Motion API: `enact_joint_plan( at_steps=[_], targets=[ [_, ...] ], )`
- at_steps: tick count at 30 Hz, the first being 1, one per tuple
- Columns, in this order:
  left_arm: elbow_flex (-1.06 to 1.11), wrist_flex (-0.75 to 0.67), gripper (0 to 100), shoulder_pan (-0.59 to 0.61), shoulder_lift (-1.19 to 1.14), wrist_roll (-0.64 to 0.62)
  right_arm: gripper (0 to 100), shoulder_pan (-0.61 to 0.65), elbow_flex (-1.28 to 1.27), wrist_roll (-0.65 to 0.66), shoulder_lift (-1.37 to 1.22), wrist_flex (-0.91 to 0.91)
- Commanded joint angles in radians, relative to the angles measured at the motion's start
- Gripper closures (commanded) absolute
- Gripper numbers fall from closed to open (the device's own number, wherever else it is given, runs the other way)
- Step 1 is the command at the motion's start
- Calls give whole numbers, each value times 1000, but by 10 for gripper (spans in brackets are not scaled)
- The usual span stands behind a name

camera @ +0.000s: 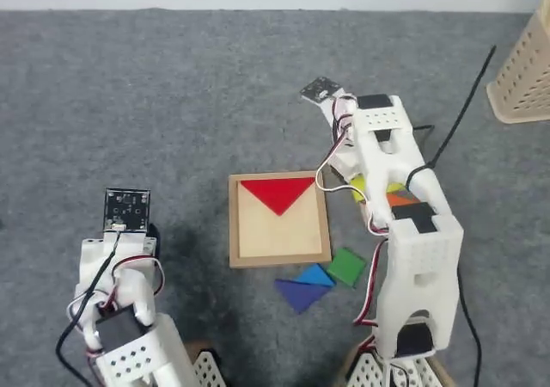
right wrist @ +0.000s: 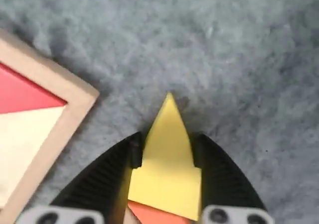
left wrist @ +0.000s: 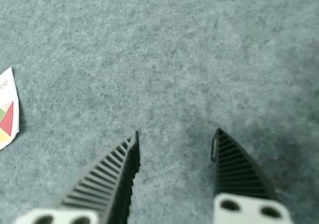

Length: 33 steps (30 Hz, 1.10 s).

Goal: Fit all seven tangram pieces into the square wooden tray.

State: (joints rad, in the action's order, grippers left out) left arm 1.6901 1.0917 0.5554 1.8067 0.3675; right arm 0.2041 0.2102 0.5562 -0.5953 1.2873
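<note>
The square wooden tray [camera: 234, 224] lies mid-table with a red triangle [camera: 278, 193] set against its far edge. To the right of the tray, under the right arm [camera: 387, 146], lie a yellow piece [camera: 357, 191] and an orange piece [camera: 400, 199]. In the right wrist view my right gripper [right wrist: 167, 137] is shut on the yellow piece [right wrist: 167, 174], whose tip pokes out past the fingers, with the orange piece [right wrist: 154, 214] under it and the tray's corner [right wrist: 75, 104] close by. My left gripper [left wrist: 177, 133] stands open over bare carpet at the near left.
A green square [camera: 347, 267], a light blue triangle [camera: 314, 275] and a dark blue piece [camera: 299, 294] lie on the carpet just in front of the tray. A beige slatted basket [camera: 524, 69] stands at the far right. A printed card [left wrist: 7, 109] lies near the left gripper.
</note>
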Motion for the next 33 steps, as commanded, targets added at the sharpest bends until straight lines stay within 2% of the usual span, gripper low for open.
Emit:
enact_joint_plan(
  at_steps=[1,4,10,15,17,20,23,31,33],
  targets=[
    [-5,2,781,-5,9,6,840,47,106,-18,4,128],
    [-5,2,781,-5,9,6,780,65,170,20,35,214],
    [-5,2,782,-5,9,6,768,61,109,192,228,297],
    [-5,2,782,-5,9,6,763,21,-152,397,351,205],
    [-5,2,782,-5,9,6,731,-2,-267,451,375,131],
    [-5,2,782,-5,9,6,690,-27,-394,459,384,-10],
    [-5,2,782,-5,9,6,690,-31,-465,463,383,-97],
    [-5,2,782,-5,9,6,691,-44,-542,450,381,-216],
    [-5,2,782,-5,9,6,691,-45,-539,400,367,-228]
  ],
)
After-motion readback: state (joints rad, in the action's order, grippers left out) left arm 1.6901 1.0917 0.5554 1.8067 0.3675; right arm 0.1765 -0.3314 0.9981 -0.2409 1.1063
